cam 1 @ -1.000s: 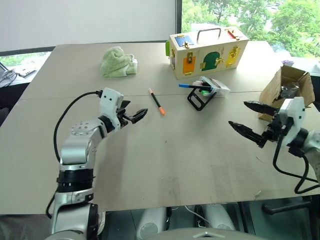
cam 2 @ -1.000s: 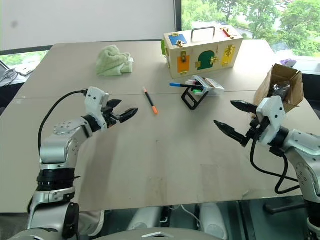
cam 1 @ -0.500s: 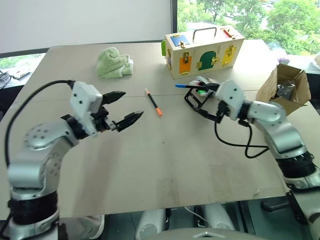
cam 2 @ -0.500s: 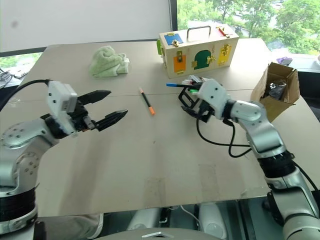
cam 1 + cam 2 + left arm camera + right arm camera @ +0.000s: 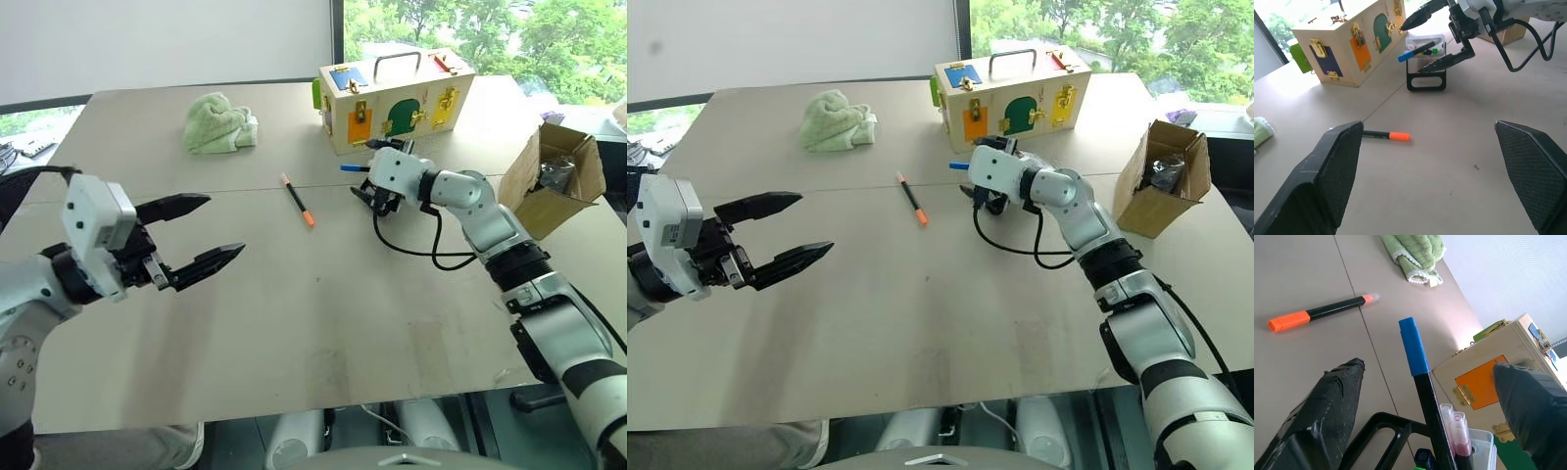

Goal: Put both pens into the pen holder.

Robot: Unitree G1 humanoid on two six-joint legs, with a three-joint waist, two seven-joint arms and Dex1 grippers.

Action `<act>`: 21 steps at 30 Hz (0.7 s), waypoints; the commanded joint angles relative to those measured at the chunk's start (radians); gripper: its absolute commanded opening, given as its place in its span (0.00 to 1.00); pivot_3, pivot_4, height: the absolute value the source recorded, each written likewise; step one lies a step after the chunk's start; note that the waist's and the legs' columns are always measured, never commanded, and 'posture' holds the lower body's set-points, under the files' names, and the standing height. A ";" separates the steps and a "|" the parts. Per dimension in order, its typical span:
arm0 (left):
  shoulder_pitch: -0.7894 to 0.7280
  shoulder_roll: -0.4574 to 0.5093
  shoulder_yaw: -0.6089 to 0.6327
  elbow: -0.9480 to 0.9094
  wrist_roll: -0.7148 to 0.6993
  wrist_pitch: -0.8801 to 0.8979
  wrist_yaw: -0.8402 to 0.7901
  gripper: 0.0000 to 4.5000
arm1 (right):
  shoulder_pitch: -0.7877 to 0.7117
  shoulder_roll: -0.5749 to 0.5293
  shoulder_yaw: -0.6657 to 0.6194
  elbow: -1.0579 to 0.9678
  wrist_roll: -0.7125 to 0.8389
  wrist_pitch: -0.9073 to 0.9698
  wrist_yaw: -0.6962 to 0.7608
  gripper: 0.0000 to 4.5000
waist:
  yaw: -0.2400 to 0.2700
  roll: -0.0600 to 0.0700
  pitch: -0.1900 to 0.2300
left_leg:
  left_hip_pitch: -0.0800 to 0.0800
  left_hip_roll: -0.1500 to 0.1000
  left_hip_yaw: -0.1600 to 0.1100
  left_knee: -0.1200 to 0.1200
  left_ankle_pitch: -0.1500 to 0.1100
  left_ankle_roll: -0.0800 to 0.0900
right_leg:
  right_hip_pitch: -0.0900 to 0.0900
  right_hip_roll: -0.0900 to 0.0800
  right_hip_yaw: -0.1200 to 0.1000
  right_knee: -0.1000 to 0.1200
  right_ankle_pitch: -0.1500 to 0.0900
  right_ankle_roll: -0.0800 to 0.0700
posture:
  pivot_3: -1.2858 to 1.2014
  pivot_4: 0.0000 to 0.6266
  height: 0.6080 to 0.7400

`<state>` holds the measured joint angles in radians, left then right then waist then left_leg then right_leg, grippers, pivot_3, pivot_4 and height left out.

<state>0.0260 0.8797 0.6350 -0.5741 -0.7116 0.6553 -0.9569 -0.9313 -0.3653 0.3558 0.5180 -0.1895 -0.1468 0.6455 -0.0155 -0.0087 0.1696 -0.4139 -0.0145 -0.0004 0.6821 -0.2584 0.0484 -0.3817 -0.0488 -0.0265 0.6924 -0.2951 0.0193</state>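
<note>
The orange-capped pen (image 5: 297, 200) lies flat on the table, apart from both grippers. The blue-ended pen (image 5: 1418, 51) rests slanted on the pen holder (image 5: 1425, 83), its blue end (image 5: 1413, 347) sticking out past the black frame. My right gripper (image 5: 1411, 49) is open at the holder, one finger on each side of the blue-ended pen and not closed on it. In the eye views this gripper (image 5: 380, 186) hides most of the holder. My left gripper (image 5: 223, 225) hangs open and empty above the table, well short of the orange-capped pen.
A wooden box with coloured doors (image 5: 397, 98) stands just behind the holder. A green cloth (image 5: 220, 122) lies at the back left, and an open cardboard box (image 5: 554, 176) stands at the right. Short highlighters (image 5: 1459, 426) sit in the holder.
My right gripper has swung left and forward from the table's right side to the pen holder. My left gripper has drawn back and risen, away from the orange-capped pen. Neither pen has moved.
</note>
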 commanded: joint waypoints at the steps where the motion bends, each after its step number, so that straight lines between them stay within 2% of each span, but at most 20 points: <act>1: 0.016 0.016 0.047 -0.033 -0.015 -0.020 0.011 1.00 | -0.053 0.011 0.014 0.043 -0.061 -0.091 -0.034 0.70 | -0.001 0.001 0.000 | 0.000 0.000 0.000 0.000 0.000 0.000 | 0.000 0.000 0.000 0.000 0.000 0.000 | 0.52 0.24 1.00; 2: 0.018 0.016 0.049 -0.033 -0.017 -0.022 0.014 1.00 | -0.061 0.011 0.019 0.060 -0.080 -0.111 -0.046 0.64 | -0.002 0.001 0.001 | 0.000 0.000 0.000 0.000 0.000 0.000 | 0.000 0.000 0.000 0.000 0.000 0.000 | 0.52 0.24 1.00; 8: 0.018 0.026 0.051 -0.028 -0.018 -0.027 0.020 1.00 | -0.100 0.001 0.047 0.144 -0.194 -0.195 -0.119 0.01 | -0.002 0.001 0.001 | 0.000 0.000 0.000 0.000 0.000 0.000 | 0.000 0.000 0.000 0.000 0.000 0.000 | 0.52 0.24 1.00; 13: 0.017 0.028 0.036 -0.027 -0.013 -0.032 0.027 1.00 | -0.091 -0.011 0.013 0.128 -0.195 -0.222 -0.137 0.00 | -0.002 0.001 0.001 | 0.000 0.000 0.000 -0.001 0.000 0.000 | -0.001 0.000 0.000 0.000 0.000 0.000 | 0.52 0.24 1.00; 21: -0.010 0.032 0.000 -0.005 -0.013 -0.046 0.028 1.00 | 0.006 -0.002 -0.152 0.045 0.051 -0.185 -0.064 0.00 | 0.000 0.001 0.001 | 0.000 0.000 0.000 -0.001 0.000 0.000 | 0.000 0.000 0.000 -0.001 0.000 0.000 | 0.52 0.24 1.00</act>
<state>0.0326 0.8956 0.6274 -0.5751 -0.7118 0.6283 -0.9321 -0.9288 -0.3667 0.2617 0.6106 -0.2111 -0.3341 0.5656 -0.0151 -0.0081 0.1705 -0.4141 -0.0145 -0.0004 0.6808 -0.2583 0.0480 -0.3818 -0.0491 -0.0263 0.6918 -0.2951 0.0191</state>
